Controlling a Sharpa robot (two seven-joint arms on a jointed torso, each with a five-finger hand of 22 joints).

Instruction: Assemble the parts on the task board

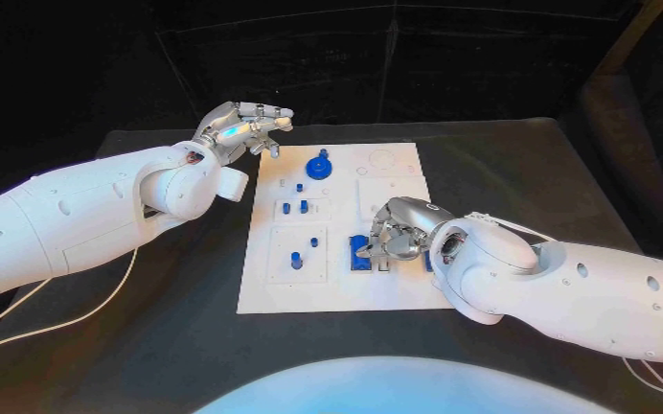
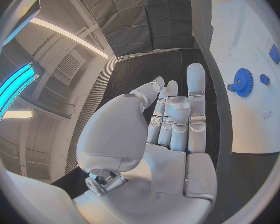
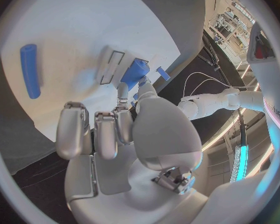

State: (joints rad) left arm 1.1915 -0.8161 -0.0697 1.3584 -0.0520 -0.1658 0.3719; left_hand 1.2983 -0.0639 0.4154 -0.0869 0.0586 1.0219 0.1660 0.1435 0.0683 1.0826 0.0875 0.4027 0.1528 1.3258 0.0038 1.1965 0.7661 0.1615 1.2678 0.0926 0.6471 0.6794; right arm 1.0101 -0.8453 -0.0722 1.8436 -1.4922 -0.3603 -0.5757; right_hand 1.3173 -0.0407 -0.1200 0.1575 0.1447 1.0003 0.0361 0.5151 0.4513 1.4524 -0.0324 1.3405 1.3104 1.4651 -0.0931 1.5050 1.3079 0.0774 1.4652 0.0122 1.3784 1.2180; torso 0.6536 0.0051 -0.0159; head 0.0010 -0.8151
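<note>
Fingers of right hand hide blue part; grasp unclear. Left hand released.

You're looking at a black tabletop with black curtains hung behind it. Overhead you have a ribbed ceiling with a vent and long strip lights. White cables trail across the tabletop's near left side.

The flat white rectangular task board lies at the middle of the black worktop. A blue toothed gear sits at its 11 o'clock. Small blue pegs stand toward 8 o'clock, and a blue block lies near 5 o'clock.
</note>
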